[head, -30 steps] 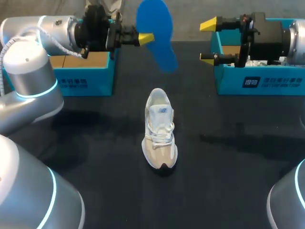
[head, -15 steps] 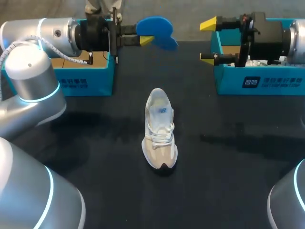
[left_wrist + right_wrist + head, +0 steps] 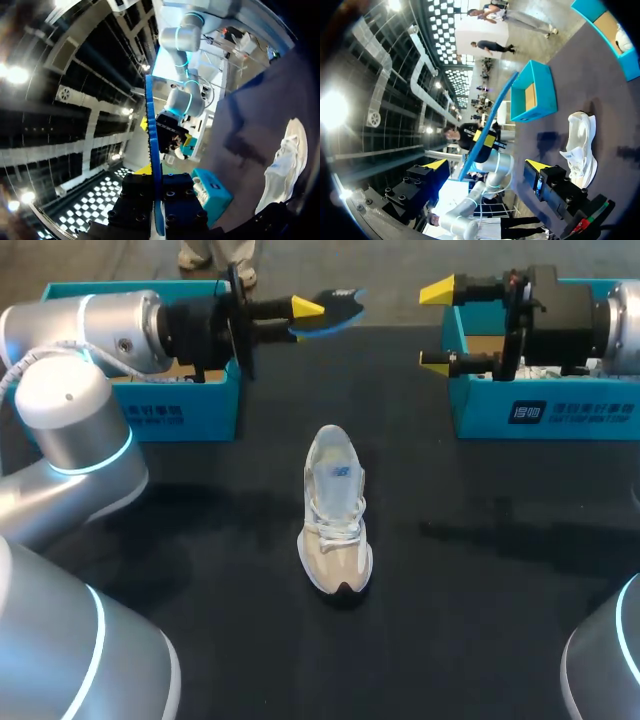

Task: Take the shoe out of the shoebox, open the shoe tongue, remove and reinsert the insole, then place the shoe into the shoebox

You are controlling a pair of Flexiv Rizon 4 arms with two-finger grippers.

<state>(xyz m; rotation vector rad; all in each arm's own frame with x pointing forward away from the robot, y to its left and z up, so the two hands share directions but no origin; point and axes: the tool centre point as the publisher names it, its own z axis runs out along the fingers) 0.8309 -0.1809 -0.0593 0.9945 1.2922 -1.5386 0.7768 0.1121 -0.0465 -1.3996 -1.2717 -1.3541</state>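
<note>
In the head view the left tool (image 3: 305, 312) is clenched on the blue insole (image 3: 337, 308), holding it in the air by the left shoebox (image 3: 190, 410). The shoe (image 3: 336, 510) lies mid-table (image 3: 200, 570), toe toward the robot, and the right tool (image 3: 437, 326) hangs released before the right shoebox (image 3: 545, 410). The left wrist view shows the insole edge-on in the grip with the shoe well off to one side, and the right wrist view shows that tool's yellow tips wide apart with nothing between them.

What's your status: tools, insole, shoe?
Left tool shut on blue insole. Right tool open, empty. Shoe upright mid-table. Nothing seen blocking it.
</note>
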